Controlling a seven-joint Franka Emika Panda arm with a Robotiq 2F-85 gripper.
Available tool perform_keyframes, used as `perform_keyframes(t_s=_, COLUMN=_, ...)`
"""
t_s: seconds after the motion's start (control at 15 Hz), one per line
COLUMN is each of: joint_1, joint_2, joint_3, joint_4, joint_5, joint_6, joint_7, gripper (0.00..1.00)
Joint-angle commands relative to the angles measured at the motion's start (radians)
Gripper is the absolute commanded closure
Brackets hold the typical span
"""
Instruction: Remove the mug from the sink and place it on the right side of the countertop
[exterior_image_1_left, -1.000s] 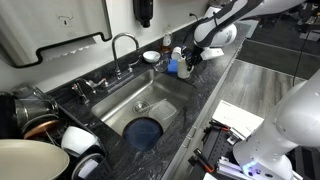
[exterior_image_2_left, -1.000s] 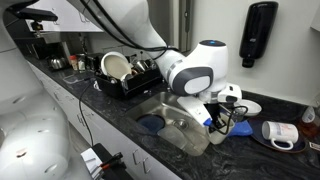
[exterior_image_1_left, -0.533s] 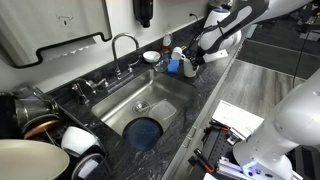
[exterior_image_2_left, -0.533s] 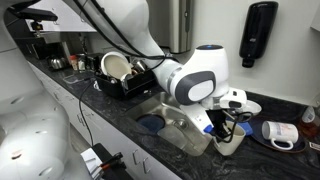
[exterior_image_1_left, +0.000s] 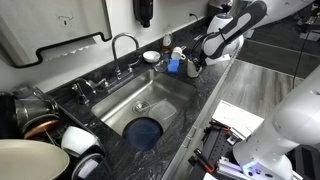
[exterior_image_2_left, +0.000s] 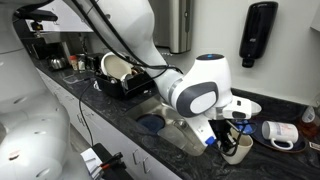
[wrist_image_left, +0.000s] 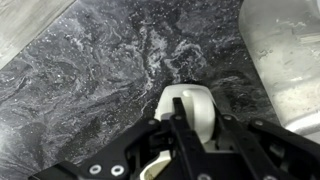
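Note:
My gripper (wrist_image_left: 180, 125) is opening on the cream-beige mug (wrist_image_left: 198, 108), one finger inside the rim, the handle pointing away from me. In an exterior view the mug (exterior_image_2_left: 238, 148) hangs under the gripper (exterior_image_2_left: 232, 133), just above the dark speckled countertop (exterior_image_2_left: 262, 152) to the right of the sink (exterior_image_2_left: 165, 122). I cannot tell whether it touches the stone. In an exterior view the gripper (exterior_image_1_left: 194, 63) is past the sink's (exterior_image_1_left: 135, 100) right end and the mug is visible under it. The countertop (wrist_image_left: 90, 60) fills the wrist view.
A blue round object (exterior_image_1_left: 143, 132) lies in the basin. A blue thing (exterior_image_1_left: 172, 68) and a shallow white bowl (exterior_image_1_left: 150, 56) stand by the faucet (exterior_image_1_left: 122, 45). A white cup on a plate (exterior_image_2_left: 278, 132) lies close beyond the mug. A dish rack (exterior_image_2_left: 125, 75) stands left.
The arm has carried the mug to the right, away from the sink and along the counter, and lowered it towards the stone. The grip has opened a little.

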Motion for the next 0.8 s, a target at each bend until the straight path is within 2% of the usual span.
perform_keyframes(t_s=0.0, joint_1=-0.013, joint_2=0.003, joint_3=-0.011, joint_4=-0.029, joint_5=0.045, joint_6=0.068, joint_7=-0.066, gripper=0.43)
perform_keyframes(t_s=0.2, joint_1=-0.004, joint_2=-0.018, joint_3=-0.013, joint_4=-0.039, joint_5=0.099, joint_6=0.049, joint_7=-0.113, gripper=0.23)
perform_keyframes(t_s=0.27, joint_1=0.003, joint_2=-0.028, joint_3=-0.011, joint_4=-0.042, joint_5=0.142, joint_6=0.034, joint_7=-0.148, gripper=0.16)
perform_keyframes(t_s=0.4, joint_1=0.029, joint_2=-0.06, joint_3=-0.011, joint_4=-0.048, joint_5=0.301, joint_6=-0.034, joint_7=-0.28, gripper=0.02)
perform_keyframes(t_s=0.6, joint_1=0.064, joint_2=-0.107, joint_3=-0.029, joint_4=-0.031, joint_5=0.488, joint_6=-0.199, joint_7=-0.482, gripper=0.0)
perform_keyframes(t_s=0.73, joint_1=0.056, joint_2=-0.138, joint_3=-0.035, joint_4=-0.009, joint_5=0.493, joint_6=-0.369, joint_7=-0.502, gripper=0.0)
